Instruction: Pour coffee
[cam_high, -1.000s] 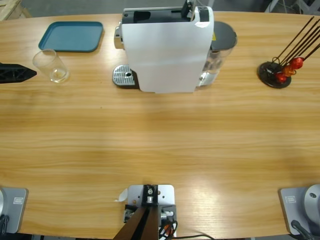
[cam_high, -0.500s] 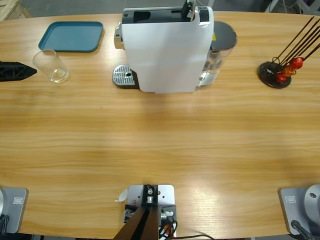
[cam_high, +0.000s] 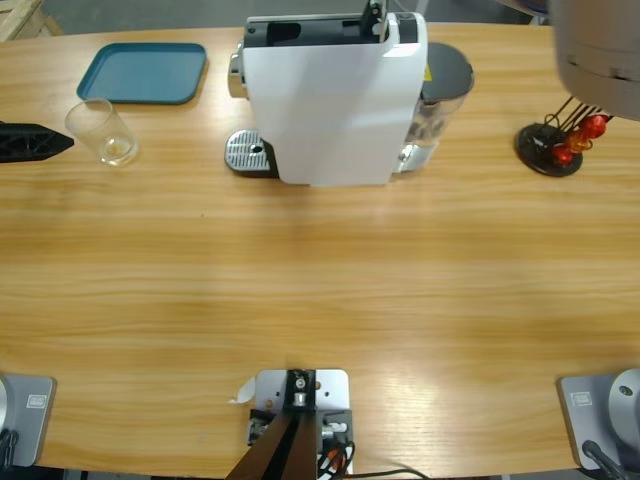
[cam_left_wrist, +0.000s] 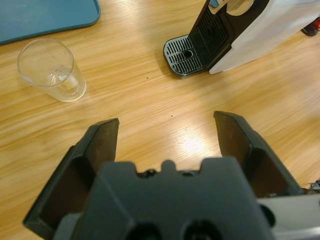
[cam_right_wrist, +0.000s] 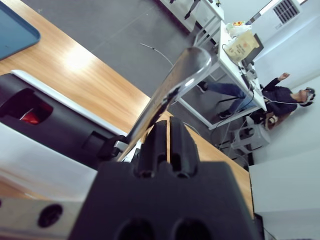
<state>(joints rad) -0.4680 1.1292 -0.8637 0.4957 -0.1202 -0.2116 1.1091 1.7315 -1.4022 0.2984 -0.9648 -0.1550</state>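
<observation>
Glass (cam_high: 100, 131): clear tumbler, upright on the wooden table (cam_high: 320, 280) near its left end, just in front of the teal tray (cam_high: 143, 72); only a faint pale trace at the bottom, no dark coffee discernible inside.
Tray: flat, teal, nothing lying on it.
Coffee machine (cam_high: 335, 95): white-bodied, at the table's far middle; perforated metal drip grate (cam_high: 249, 153) at its left foot, bare.
Water tank (cam_high: 443, 95): dark-lidded, on the machine's right side; fill level not discernible.
Left gripper (cam_left_wrist: 167, 131): jaws spread wide, nothing between them, low over the table beside the glass and apart from it; in the high view a black tip at the left edge.
Right gripper (cam_right_wrist: 162, 145): jaws pressed together, just behind the machine's chrome lever (cam_right_wrist: 170, 87); contact with the lever unclear.
Bead holder (cam_high: 548, 148): black disc, red-orange beads on black sticks, right end of table.
Background: seated person (cam_right_wrist: 280, 95), right wrist view.
</observation>
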